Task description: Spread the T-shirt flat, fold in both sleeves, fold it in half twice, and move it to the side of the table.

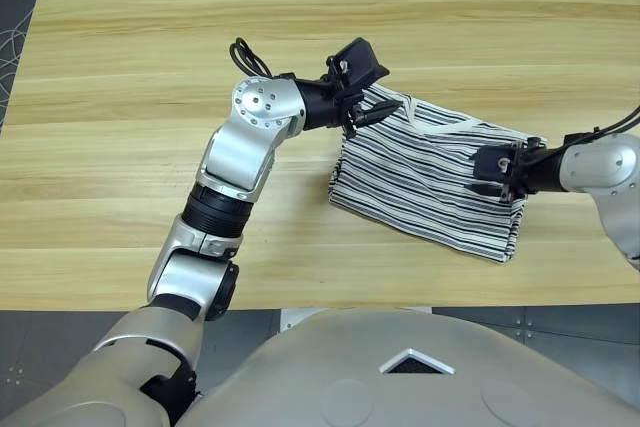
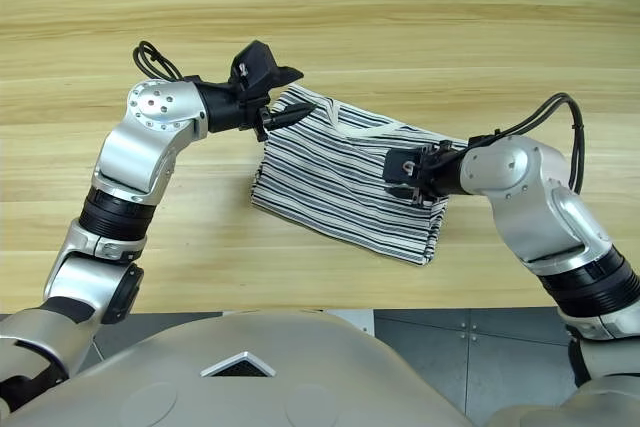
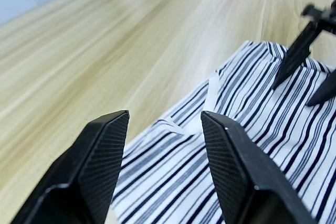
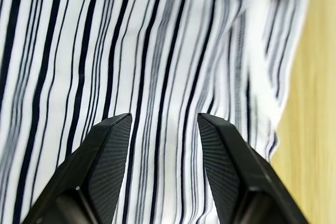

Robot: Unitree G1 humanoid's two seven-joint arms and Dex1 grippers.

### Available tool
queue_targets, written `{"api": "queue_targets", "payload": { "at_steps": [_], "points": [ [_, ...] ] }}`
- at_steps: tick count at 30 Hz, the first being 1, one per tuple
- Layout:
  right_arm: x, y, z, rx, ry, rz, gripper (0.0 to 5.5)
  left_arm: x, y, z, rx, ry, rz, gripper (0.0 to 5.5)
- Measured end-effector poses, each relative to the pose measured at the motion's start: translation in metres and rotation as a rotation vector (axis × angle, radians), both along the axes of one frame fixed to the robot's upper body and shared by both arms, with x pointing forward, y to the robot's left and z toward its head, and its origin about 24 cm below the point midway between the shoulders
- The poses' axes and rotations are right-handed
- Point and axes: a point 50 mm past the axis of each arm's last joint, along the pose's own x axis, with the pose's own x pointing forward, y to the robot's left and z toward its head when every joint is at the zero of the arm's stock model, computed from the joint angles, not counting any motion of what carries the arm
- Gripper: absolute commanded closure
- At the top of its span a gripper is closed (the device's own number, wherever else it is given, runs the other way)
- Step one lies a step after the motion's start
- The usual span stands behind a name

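T-shirt of thin black-and-white striped cloth (image 1: 420, 182) lies as a folded, roughly rectangular packet on the pale wooden table (image 1: 150, 47). It sits toward the near edge, a little to the robot's right of centre. A white collar band (image 1: 440, 129) shows along its far side.

The left gripper (image 1: 383, 111) hangs at the packet's far left corner with its black fingers spread. From its wrist camera I see nothing caught between them, only cloth beneath. The right gripper (image 2: 403, 173) sits over the right-hand end of the packet, jaws likewise apart and pinching nothing. I cannot tell whether its tips press on the fabric.

To my eye the folding looks done, and drawing both grippers back is what remains.

The cloth looks light, soft and quite limp, so it should carry no shape of its own. Lifted by one corner, the layers would likely sag open and spoil the folds. A pinch that takes only the top layer would peel it off the stack.

If the packet had to be moved, I would take hold at the two opposite ends, near where the grippers already are, biting through every layer. The wood looks smooth, so pressing down and sliding the packet might also serve.
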Motion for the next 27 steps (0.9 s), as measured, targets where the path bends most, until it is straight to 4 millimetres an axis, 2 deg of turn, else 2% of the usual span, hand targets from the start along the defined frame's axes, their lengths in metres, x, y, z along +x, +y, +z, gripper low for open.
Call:
{"api": "queue_targets", "payload": {
  "at_steps": [2,4,6,7,9,11,13,15,18,19,21,24,27],
  "points": [
    [0.009,0.013,0.010,0.188,-0.018,-0.057,3.19,-0.002,0.000,-0.004,0.006,0.007,-0.002,2.95],
    [0.029,0.021,0.036,0.422,-0.096,-0.163,3.19,-0.003,0.000,-0.006,0.013,0.011,-0.005,2.95],
    [0.047,0.014,0.057,0.519,-0.174,-0.258,3.19,-0.012,0.001,-0.010,0.028,0.028,-0.044,2.95],
    [0.054,0.008,0.057,0.515,-0.190,-0.299,3.19,-0.024,0.001,-0.011,0.024,0.046,-0.090,2.95],
    [0.063,0.000,0.047,0.457,-0.193,-0.339,3.19,-0.052,-0.004,-0.007,-0.011,0.083,-0.203,2.95],
    [0.067,-0.004,0.035,0.377,-0.189,-0.328,3.19,-0.077,-0.006,0.006,-0.068,0.107,-0.301,2.95],
    [0.071,-0.011,0.022,0.265,-0.189,-0.321,3.19,-0.103,0.000,0.021,-0.112,0.139,-0.403,2.95],
    [0.082,-0.027,0.010,0.073,-0.243,-0.340,3.19,-0.128,0.011,0.030,-0.109,0.200,-0.481,2.95],
    [0.097,-0.040,-0.002,-0.138,-0.361,-0.342,3.19,-0.150,0.018,0.032,-0.092,0.290,-0.543,2.95],
    [0.101,-0.042,-0.009,-0.191,-0.387,-0.344,3.19,-0.156,0.022,0.025,-0.057,0.336,-0.545,2.95],
    [0.104,-0.037,-0.018,-0.210,-0.412,-0.324,3.19,-0.157,0.028,0.009,0.021,0.376,-0.519,2.95],
    [0.113,-0.034,-0.018,-0.248,-0.473,-0.298,3.19,-0.144,0.041,-0.031,0.179,0.411,-0.353,2.95],
    [0.117,-0.039,-0.019,-0.281,-0.500,-0.295,3.19,-0.133,0.037,-0.050,0.194,0.404,-0.260,2.95]
  ]
}}
